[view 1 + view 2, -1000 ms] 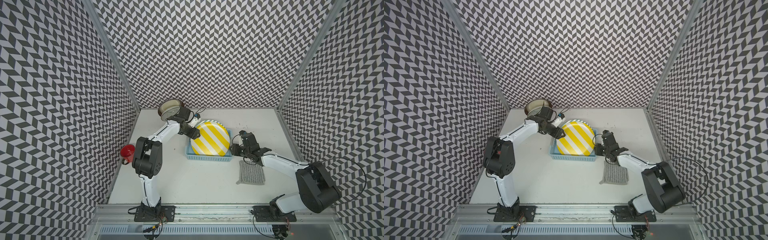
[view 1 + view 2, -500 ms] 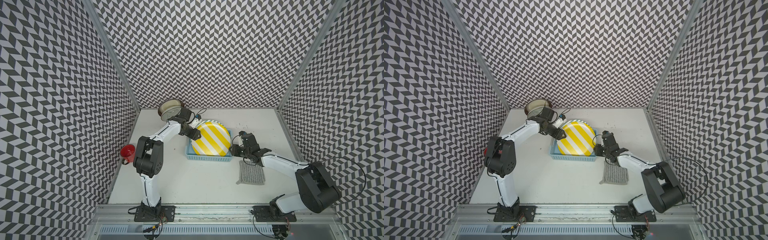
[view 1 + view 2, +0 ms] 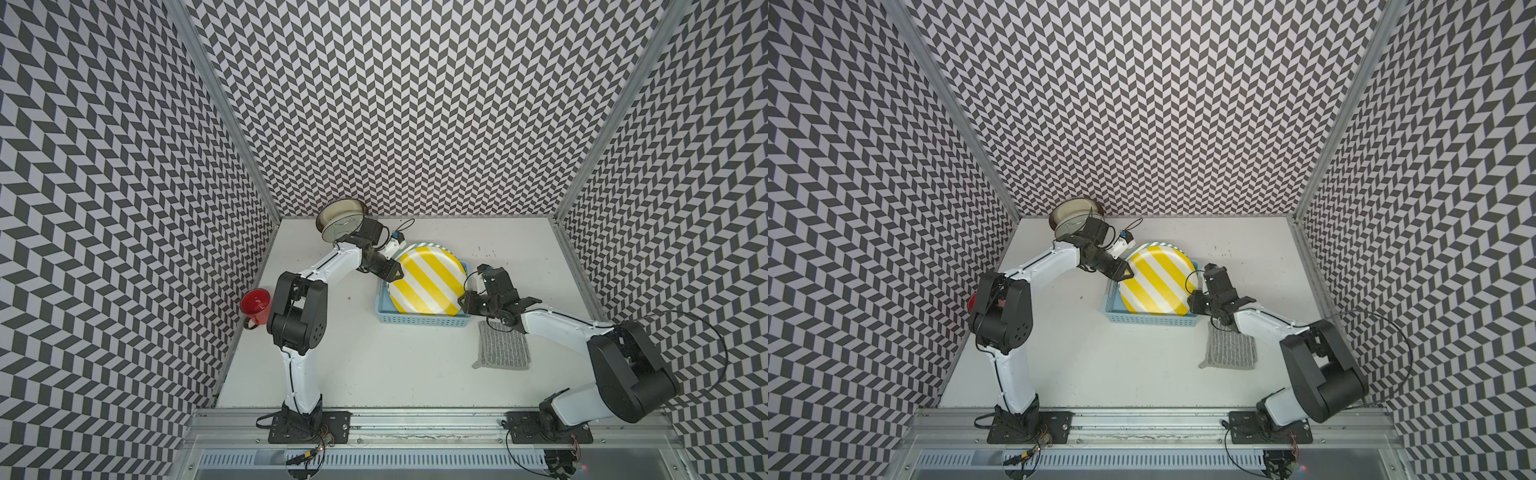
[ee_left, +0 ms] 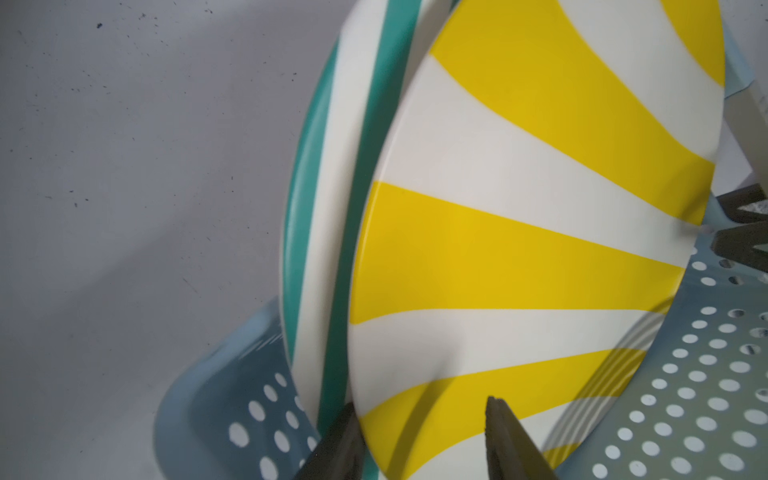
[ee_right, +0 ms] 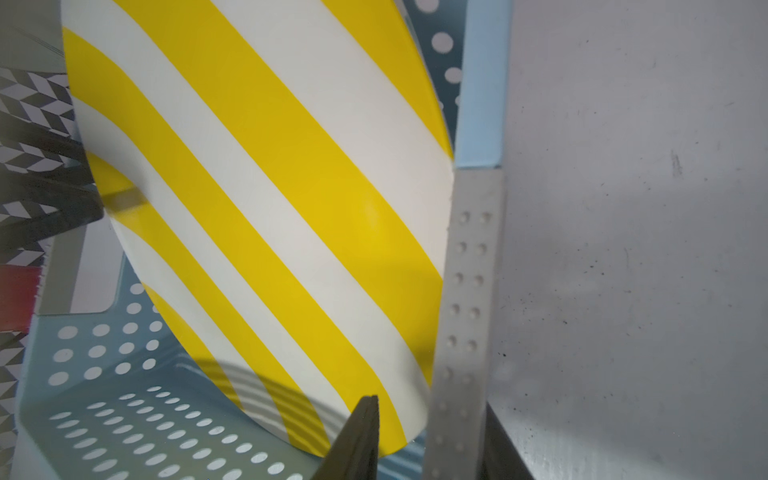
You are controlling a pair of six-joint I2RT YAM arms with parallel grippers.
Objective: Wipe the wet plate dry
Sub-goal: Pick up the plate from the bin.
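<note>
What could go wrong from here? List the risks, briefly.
1. The left gripper and right gripper sit at opposite rims of the yellow plate; an uneven pull could twist it loose, dropping it into the basket.
2. One left finger appears to sit between it and the green plate leaning behind; lifting may drag that one along.
3. The cloth lies on the table, unheld; with both grippers on the plate, nothing can wipe.

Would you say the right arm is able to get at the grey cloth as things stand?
Probably yes. The grey cloth lies flat on the table, nothing on it, just under that arm's wrist. The right gripper would first have to back off the yellow plate, whose rim its jaws straddle.
</note>
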